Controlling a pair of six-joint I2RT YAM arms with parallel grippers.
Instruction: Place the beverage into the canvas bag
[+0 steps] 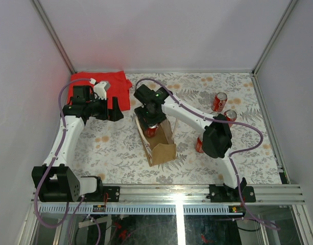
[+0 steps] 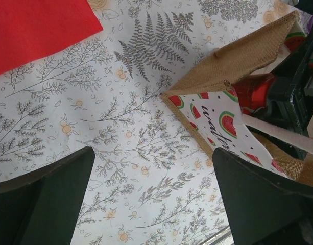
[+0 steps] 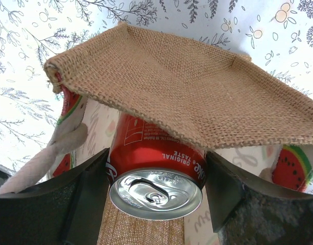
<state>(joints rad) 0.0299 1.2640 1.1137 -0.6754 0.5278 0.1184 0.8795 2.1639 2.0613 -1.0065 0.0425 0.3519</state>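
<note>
The beverage, a red cola can (image 3: 156,168), sits between the fingers of my right gripper (image 3: 156,174), which is shut on its sides just below the silver top. The can is partly inside the open mouth of the canvas bag (image 3: 187,87), whose burlap edge covers its lower body. A cream handle (image 3: 54,150) hangs at the left. From above, the right gripper (image 1: 148,122) is over the bag (image 1: 162,148) with the can (image 1: 150,130) showing red inside. My left gripper (image 1: 117,108) hovers open left of the bag (image 2: 238,66), nothing between its fingers.
A folded red cloth (image 1: 97,87) lies at the back left, under the left arm. Three more red cans are to the right: one standing (image 1: 219,101), one (image 1: 230,116) beside it, one (image 1: 199,145) by the right arm's elbow. White walls enclose the table.
</note>
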